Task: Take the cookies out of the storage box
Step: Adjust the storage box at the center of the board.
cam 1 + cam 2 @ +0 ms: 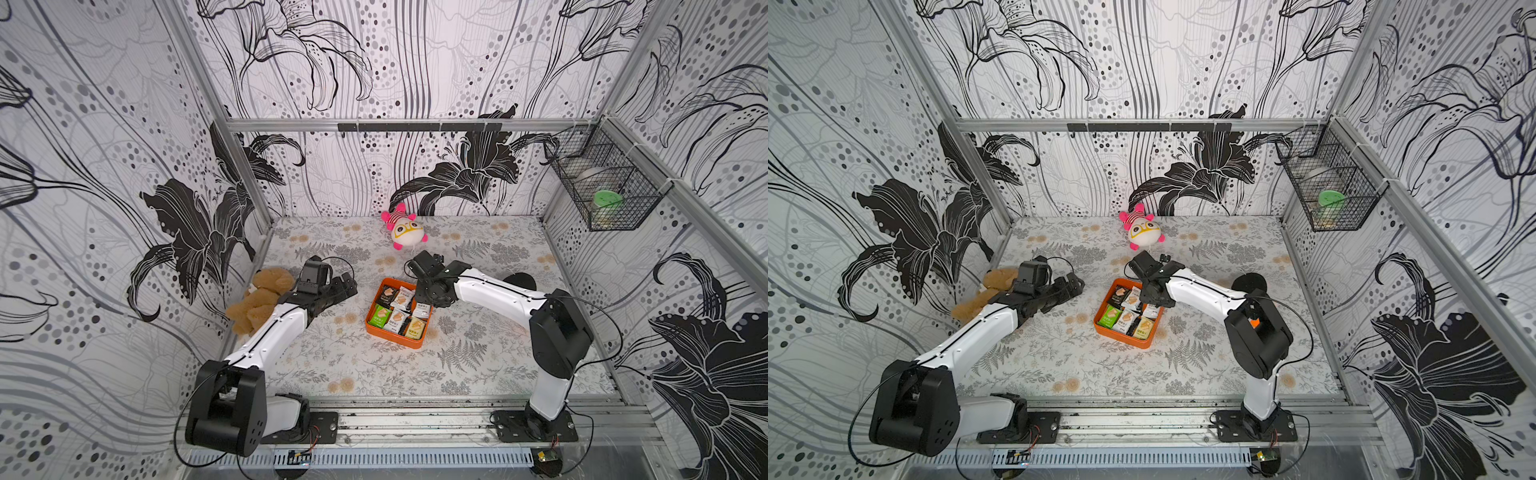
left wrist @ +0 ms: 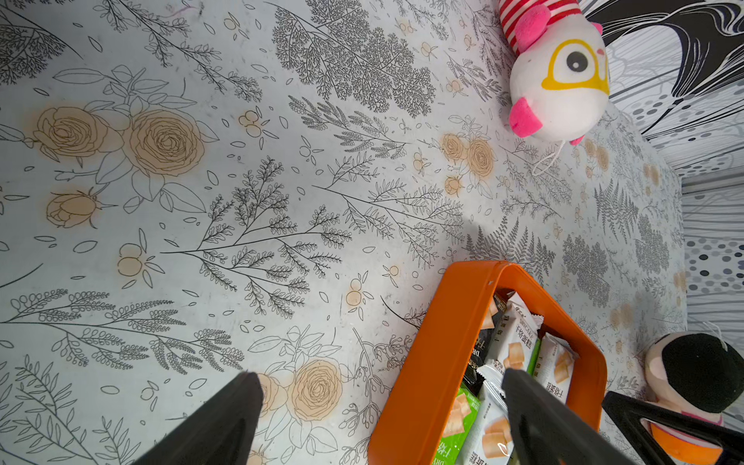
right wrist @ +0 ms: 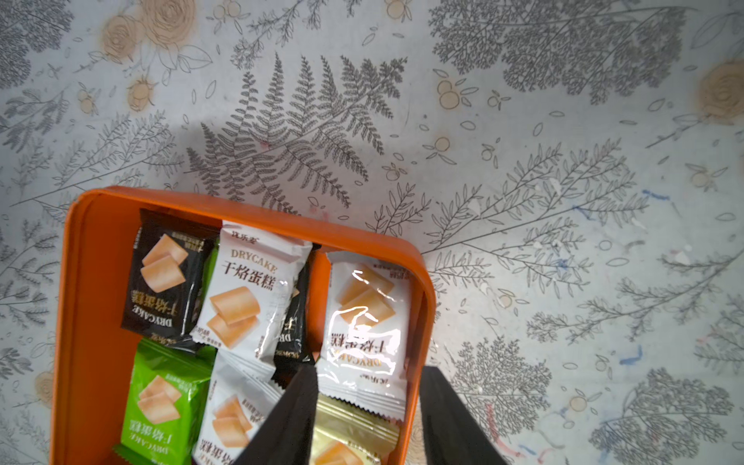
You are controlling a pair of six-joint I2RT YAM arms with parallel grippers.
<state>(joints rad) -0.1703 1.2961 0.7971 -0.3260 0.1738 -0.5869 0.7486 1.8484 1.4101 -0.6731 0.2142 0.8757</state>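
Nearest to me, the worktop (image 1: 374,374) in front of the box is bare, so there's loads of room to dump packets there, and more off to the right of it. The storage box (image 1: 394,338) sits about mid-worktop, well clear of every edge, and the cookies (image 1: 398,312) are all inside it, piled over each other. The left pincer (image 2: 378,374) hangs spread wide with nothing in it, just beside the box's left wall, with a brown plush (image 1: 259,299) tucked behind that arm. The right pincer (image 3: 368,370) is down at the box's far right corner, straddling a white packet (image 3: 364,314). Honestly I can't tell if it's biting or just framing it. What bugs me is the outer finger (image 3: 451,414), which looks to be over or outside the orange wall. A squeeze could catch the wall too and drag the whole box. The wrapper's glossy, so it could slip, and the gold packet (image 3: 350,426) tucked under it might ride along. Further back, a pink-and-white plush (image 1: 405,230) sits near the rear wall, well apart from the box.
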